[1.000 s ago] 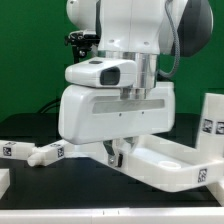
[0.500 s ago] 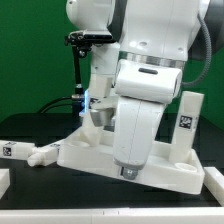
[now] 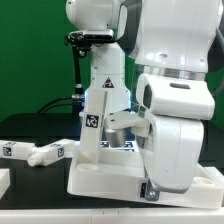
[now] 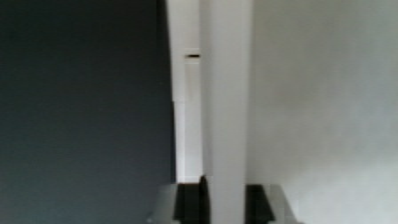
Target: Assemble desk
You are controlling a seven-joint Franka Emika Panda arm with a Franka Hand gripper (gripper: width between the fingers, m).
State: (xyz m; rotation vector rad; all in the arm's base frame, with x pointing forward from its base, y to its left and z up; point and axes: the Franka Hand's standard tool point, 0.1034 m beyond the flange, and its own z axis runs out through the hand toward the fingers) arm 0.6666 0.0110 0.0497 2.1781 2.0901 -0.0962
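Loose legs (image 3: 40, 152): seen lying on the dark table (image 3: 35, 178) at the exterior view's left, apart from the panel. They would be knocked away only if the panel were swung into them.

Upright leg (image 3: 97, 128): seen standing on the desk's tabletop panel (image 3: 110, 180) near its end at the exterior view's left, tag turned to the camera. How firmly it is seated cannot be judged from here, so it could be rocked loose by a sharp turn or a tilt.

Tabletop panel: held tilted just above the table across the middle, left end raised, rim up, its long side stretched toward the exterior view's right. Its far part is hidden by the arm.

Gripper (image 3: 147, 191): pressed together on the panel's rim, low at the near edge. In the wrist view the thin white wall is seen pinched between the fingers (image 4: 180, 205).

Risk, grip: only a narrow strip of rim is held. If the panel is dragged against table friction, the wall could slide out of the pinch or the panel could be twisted about it.

Risk, lift: with the hold at one edge, the far end may be left sagging.
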